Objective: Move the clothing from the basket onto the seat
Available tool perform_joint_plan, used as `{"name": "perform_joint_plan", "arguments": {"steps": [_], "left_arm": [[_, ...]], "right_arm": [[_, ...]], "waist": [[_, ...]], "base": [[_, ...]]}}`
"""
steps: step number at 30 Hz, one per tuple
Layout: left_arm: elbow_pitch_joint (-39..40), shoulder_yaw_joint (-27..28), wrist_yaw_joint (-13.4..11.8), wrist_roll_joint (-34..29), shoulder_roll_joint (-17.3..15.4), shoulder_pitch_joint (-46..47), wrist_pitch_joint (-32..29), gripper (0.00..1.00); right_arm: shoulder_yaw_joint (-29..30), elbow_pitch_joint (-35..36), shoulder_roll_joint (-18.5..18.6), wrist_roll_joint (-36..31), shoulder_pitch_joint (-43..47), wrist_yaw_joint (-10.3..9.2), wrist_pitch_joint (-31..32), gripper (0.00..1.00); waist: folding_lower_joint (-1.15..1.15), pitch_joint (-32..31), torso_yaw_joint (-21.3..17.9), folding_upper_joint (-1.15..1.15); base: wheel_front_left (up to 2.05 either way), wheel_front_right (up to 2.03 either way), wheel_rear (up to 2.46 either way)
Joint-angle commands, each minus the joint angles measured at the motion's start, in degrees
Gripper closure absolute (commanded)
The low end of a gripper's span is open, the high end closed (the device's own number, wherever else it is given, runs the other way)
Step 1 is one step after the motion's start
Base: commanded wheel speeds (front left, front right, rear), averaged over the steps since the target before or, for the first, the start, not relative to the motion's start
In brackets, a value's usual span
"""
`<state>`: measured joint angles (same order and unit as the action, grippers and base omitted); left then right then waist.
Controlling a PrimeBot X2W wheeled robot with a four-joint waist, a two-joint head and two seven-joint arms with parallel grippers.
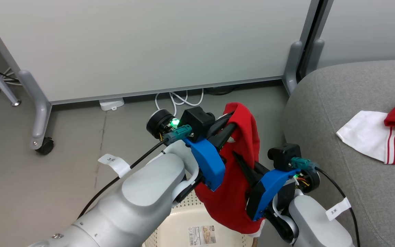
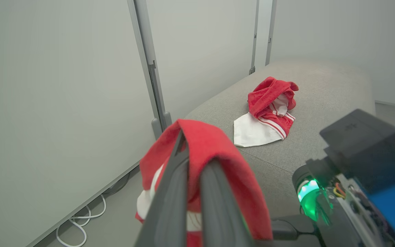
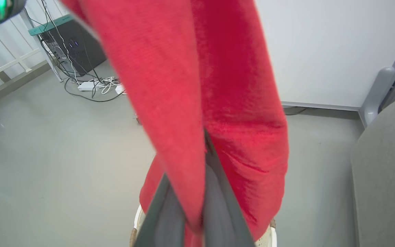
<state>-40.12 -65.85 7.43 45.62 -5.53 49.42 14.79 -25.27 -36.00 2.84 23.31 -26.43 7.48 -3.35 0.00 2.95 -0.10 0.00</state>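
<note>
Operator: Jaws first. What have I got?

Spotter: Your left jaws are clenched on the top fold of the red garment (image 1: 233, 202), with cloth draped over both fingers (image 2: 170, 206). Your right jaws, lower down, are pinched together on the same garment about mid-length, as your right wrist view shows.

Operator: And where does it hang?

Spotter: It hangs between your two arms, above the basket (image 1: 165, 228). Its hem trails over the basket's rim, near the paper label (image 1: 202, 235) inside. I can't tell whether cloth and rim touch. The seat (image 1: 338, 113) stands just to your right.

Operator: The other piece?

Spotter: The striped garment (image 1: 386, 137) lies crumpled on the seat, well apart from the basket. By my reckoning, that's half the job done. You're in the carry of the second piece.

Operator: Next move?

Spotter: I'd call for your left jaws to open and let go while the right keep hold above the basket, then a swing to your right, with the hem kept high enough to clear the seat's rounded edge. Then lower over bare cushion beside the striped garment and let the cloth go. Mind the left side: the cloth sits over those fingers like a hood and may cling when you release.
</note>
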Motion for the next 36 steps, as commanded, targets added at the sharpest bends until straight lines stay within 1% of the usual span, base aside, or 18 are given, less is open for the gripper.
{"name": "perform_joint_plan", "arguments": {"steps": [1, 8, 9, 10, 11, 12, 13, 24, 28, 32, 36], "left_arm": [[-0.2, -0.2, 0.0, 0.4, -0.1, 0.9, 0.3, 1.0], [-0.5, -0.1, 0.0, 0.6, -0.3, 0.5, 0.5, 1.0], [-0.5, -0.1, 0.0, 0.6, -0.3, 0.5, 0.5, 0.93], [-0.6, -0.1, 0.0, 0.6, -0.3, 0.5, 0.5, 0.71], [-0.6, -0.1, 0.0, 0.5, -0.4, 0.5, 0.4, 0.52], [-0.7, 0.0, 0.0, 0.4, -0.4, 0.4, 0.5, 0.16], [-0.8, 0.0, 0.0, 0.3, -0.4, 0.3, 0.5, 0.0], [-1.1, -0.3, 0.0, 0.5, -0.8, -0.9, 0.5, 0.0], [-0.8, 0.5, 0.0, 0.1, -1.0, -1.3, 0.5, 0.0], [0.9, 2.7, -0.6, -1.0, -1.9, -2.4, 0.5, 0.0], [4.7, 6.0, -1.5, -3.4, -3.9, -5.5, 0.5, 0.0]], "right_arm": [[-0.3, -0.6, 0.1, 0.4, -1.0, 0.03, -0.5, 1.0], [-1.2, -2.7, 0.1, 1.6, -1.9, 0.03, -1.9, 1.0], [-1.3, -2.9, 0.1, 1.7, -2.0, 0.03, -2.0, 1.0], [-1.4, -3.1, 0.1, 1.8, -2.1, 0.03, -2.3, 1.0], [-1.5, -3.3, 0.1, 1.9, -2.3, 0.03, -2.4, 1.0], [-1.7, -3.4, 0.1, 2.1, -2.4, 0.03, -2.5, 1.0], [-1.7, -3.5, 0.1, 2.2, -2.5, 0.03, -2.7, 1.0], [-1.9, -4.9, 0.1, 2.6, -3.2, 0.03, -3.7, 1.0], [-2.2, -5.2, 0.1, 2.9, -3.4, 0.03, -4.0, 1.0], [-2.3, -5.4, 0.1, 2.9, -3.4, 0.03, -4.1, 1.0], [-2.1, -5.4, 0.1, 2.7, -3.5, 0.03, -4.3, 1.0]], "waist": [[0.0, -0.1, -0.1, 0.0], [0.0, -0.6, -0.4, 0.0], [0.0, -0.5, -0.5, 0.0], [0.0, -0.5, -0.5, 0.0], [0.0, -0.5, -0.6, 0.0], [0.0, -0.5, -0.6, 0.0], [0.0, -0.5, -0.6, 0.0], [0.0, -0.4, -0.8, 0.0], [0.0, -0.6, -0.9, 0.0], [0.0, -0.6, -1.1, 0.0], [0.0, -0.4, -1.4, 0.0]], "base": [[0.0, 0.0, 0.0], [0.0, 0.0, 0.0], [0.0, 0.0, 0.0], [0.0, 0.0, 0.0], [0.0, 0.0, 0.0], [0.0, 0.0, 0.0], [0.0, 0.0, 0.0], [0.0, 0.0, 0.0], [0.0, 0.0, 0.0], [0.0, 0.0, 0.0], [0.0, 0.0, 0.0]]}}
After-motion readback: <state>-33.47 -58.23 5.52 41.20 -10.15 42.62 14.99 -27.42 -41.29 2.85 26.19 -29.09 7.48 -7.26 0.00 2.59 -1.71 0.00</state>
